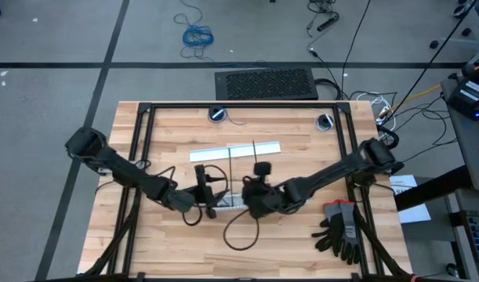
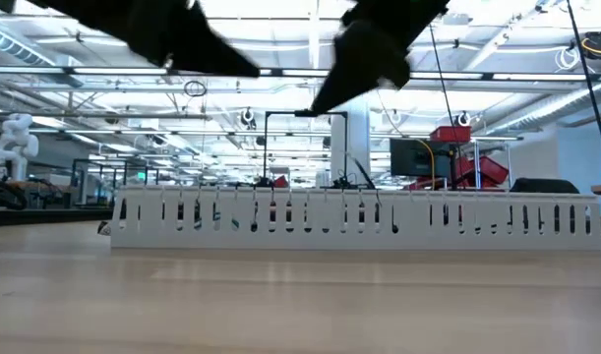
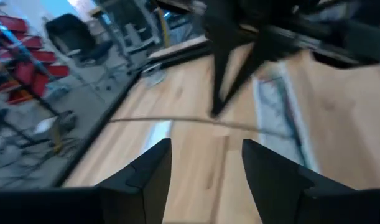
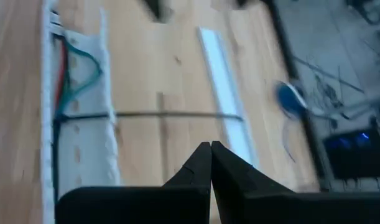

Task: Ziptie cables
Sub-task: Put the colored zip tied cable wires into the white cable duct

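The cables (image 4: 74, 78) lie inside a white slotted channel (image 4: 84, 155) near the middle of the wooden desk (image 1: 302, 243). In the right wrist view they show as thin green and red wires, bowed loosely apart along part of their length and drawn together where a ziptie (image 4: 171, 114) crosses them. That ziptie is a very thin, dark, straight strip; it runs over the channel wall and out across the bare wood to a flat white strip (image 4: 224, 93) lying farther along the desk. From above, the ziptie (image 1: 232, 168) reads as a fine dark line between the two arms.

The left gripper (image 3: 205, 171) hovers just beside the channel, its fingers apart and holding nothing. The right gripper (image 4: 211, 163) hangs over the desk with its fingers pressed together, empty. A pair of dark work gloves (image 1: 341, 229) rests near the desk's right edge.
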